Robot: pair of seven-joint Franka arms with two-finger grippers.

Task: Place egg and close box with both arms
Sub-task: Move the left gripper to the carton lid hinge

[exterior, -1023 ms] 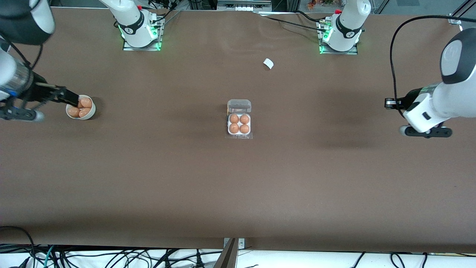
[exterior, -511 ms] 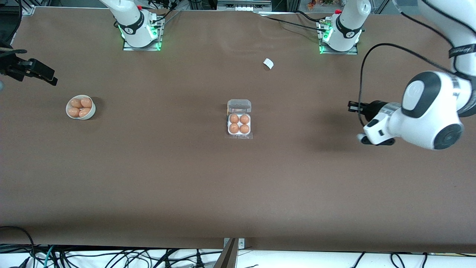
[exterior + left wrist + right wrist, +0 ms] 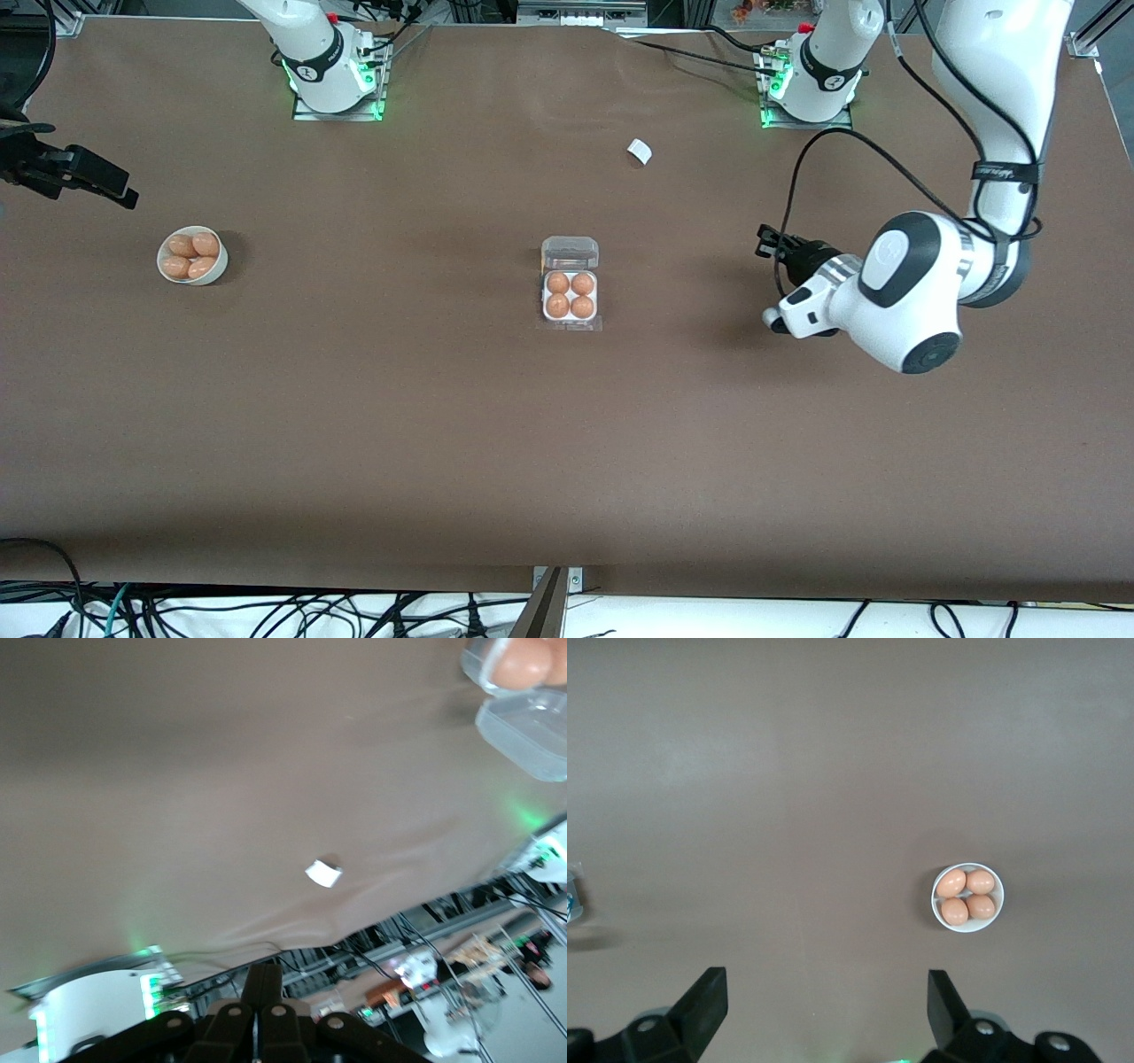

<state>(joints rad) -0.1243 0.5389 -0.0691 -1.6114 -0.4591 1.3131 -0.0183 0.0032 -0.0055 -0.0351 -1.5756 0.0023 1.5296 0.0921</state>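
- Four eggs [image 3: 570, 295] fill all the cells of the box [image 3: 570, 316], which sits mid-worktop with its clear lid [image 3: 570, 252] laid open flat on the side nearer the arm bases; judged from this, the placing is finished and only the closing remains.
- Four more eggs rest in a white bowl [image 3: 173, 271] toward the right arm's end of the worktop [image 3: 567, 461]; they look like spare stock.
- Left end effector [image 3: 764, 240]: fingers pressed together, holding nothing, pointed at the box from the left arm's end, well apart from it. The forearm lies nearly level and the elbow stands high, a pose suited to pushing the lid.
- Right end effector [image 3: 120, 193]: fingers spread wide and empty, up over the worktop near the bowl; its wrist view looks straight down, so the arm hangs vertical.
- Small white scrap [image 3: 639, 151]: lies farther from the front camera than the box, unrelated to the work.
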